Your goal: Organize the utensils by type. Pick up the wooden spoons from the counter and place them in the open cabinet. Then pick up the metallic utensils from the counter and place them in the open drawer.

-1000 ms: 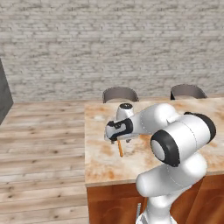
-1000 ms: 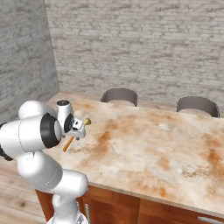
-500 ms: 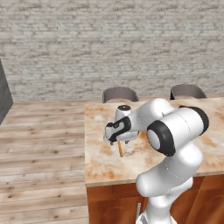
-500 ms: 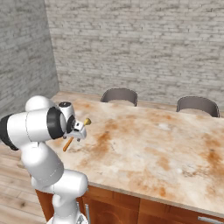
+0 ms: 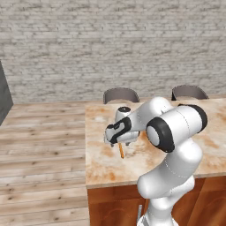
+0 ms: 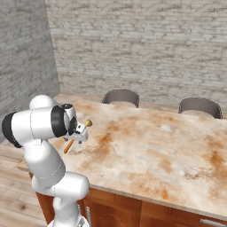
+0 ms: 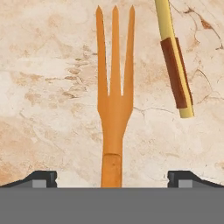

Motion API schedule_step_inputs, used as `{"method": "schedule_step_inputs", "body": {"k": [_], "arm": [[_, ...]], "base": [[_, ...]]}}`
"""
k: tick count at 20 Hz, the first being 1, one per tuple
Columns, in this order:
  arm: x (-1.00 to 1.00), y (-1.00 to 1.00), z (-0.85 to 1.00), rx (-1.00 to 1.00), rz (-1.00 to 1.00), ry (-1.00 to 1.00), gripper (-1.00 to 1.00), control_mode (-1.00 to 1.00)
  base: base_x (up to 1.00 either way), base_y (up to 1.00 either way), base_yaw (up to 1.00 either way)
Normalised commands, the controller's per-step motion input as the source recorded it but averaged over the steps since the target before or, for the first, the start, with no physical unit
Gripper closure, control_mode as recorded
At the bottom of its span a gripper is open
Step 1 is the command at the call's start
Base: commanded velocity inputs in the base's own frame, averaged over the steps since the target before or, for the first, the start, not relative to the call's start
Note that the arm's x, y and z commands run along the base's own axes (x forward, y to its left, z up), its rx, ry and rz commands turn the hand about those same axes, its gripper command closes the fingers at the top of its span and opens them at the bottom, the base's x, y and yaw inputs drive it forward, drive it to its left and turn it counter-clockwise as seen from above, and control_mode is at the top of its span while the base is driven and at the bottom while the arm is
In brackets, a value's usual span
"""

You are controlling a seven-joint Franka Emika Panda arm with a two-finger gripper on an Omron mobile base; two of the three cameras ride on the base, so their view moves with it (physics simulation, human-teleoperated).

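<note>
Beige-and-rust marbled stone counter (image 5: 101, 163) on brown wood cabinets, plank floor to its left, grey brick wall behind w/ two dark curved chair backs (image 6: 120, 96) along counter's far edge. On counter near its left end: orange wooden three-tined fork (image 7: 114, 109), yellow stick w/ brown band (image 7: 176, 65) just right of it, apart. Gripper (image 7: 112, 178) low over fork, fingers spread wide, handle between tips, not gripped. Vs 1 s ago: elbow swung higher, hand stayed put

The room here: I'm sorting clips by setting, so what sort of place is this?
Most likely a kitchen or dining area, rendered. A marble-look counter stands on wooden cabinets, two chairs are tucked in at its far side, and an orange fork lies on top beside a yellow-handled utensil.
</note>
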Motion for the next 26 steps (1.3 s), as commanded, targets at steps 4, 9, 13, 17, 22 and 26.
{"method": "schedule_step_inputs", "body": {"k": [4, 9, 13, 17, 22, 26], "arm": [[0.02, 0.02, -0.20, 0.00, 0.00, 0.00, 1.00, -1.00], [0.00, 0.00, -0.22, 0.00, 0.00, 0.02, 1.00, -1.00], [-0.06, 0.00, -0.11, 0.00, 0.00, 0.00, 1.00, -1.00], [-0.11, 0.00, 0.03, 0.00, 0.01, 0.04, 1.00, -1.00], [-0.17, 0.00, 0.55, 0.00, 0.05, 0.02, 1.00, -1.00], [-0.20, 0.00, 0.99, 0.00, 0.18, -0.01, 1.00, -1.00]], "base": [[0.00, 0.00, 0.00], [0.00, 0.00, 0.00], [0.00, 0.00, 0.00], [0.00, 0.00, 0.00], [0.00, 0.00, 0.00], [0.00, 0.00, 0.00]]}}
